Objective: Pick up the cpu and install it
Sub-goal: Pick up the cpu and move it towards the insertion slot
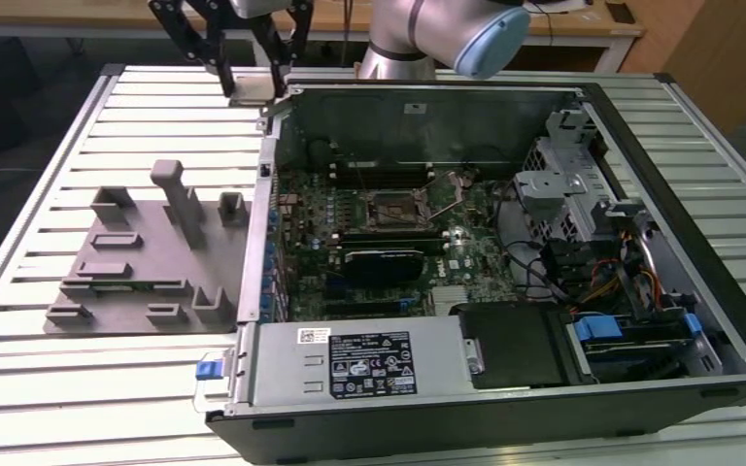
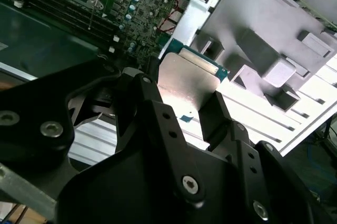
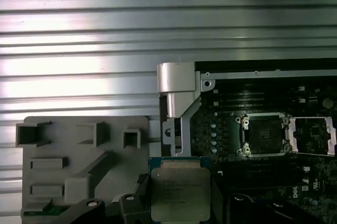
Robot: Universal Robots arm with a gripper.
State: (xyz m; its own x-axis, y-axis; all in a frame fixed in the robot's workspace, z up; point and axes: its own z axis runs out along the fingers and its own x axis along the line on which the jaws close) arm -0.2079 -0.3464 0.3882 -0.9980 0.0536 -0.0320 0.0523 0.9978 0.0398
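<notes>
Fixture on the exterior view's left: the grey fixture (image 1: 152, 257) sits on the slatted table (image 1: 36, 194), well below the action. A little to the right, the gripper (image 1: 252, 83) hangs above the table, just outside the far corner of the open computer case (image 1: 684, 155). Its fingers (image 2: 152, 111) are clamped on two opposite edges of the cpu (image 2: 187, 79), and in the second wrist view the silvery top looks flat and square between them. So the chip is in the air, clear of the fixture and not yet over the board.

Right again, inside the case, the socket (image 3: 261, 134) sits mid-board, well apart from the chip. In the first wrist view its cover plate (image 3: 314, 135) seems to be swung aside. Beyond that are the drive cage (image 1: 567, 184) and a tangle of cables (image 1: 613, 277).

I read this as the carry. Done well, it means holding the chip level, passing high over the case wall (image 1: 267, 204), and squaring its edges to the socket frame. The chip should be set straight down, never slid, because a skewed or forced landing could damage the contacts.
</notes>
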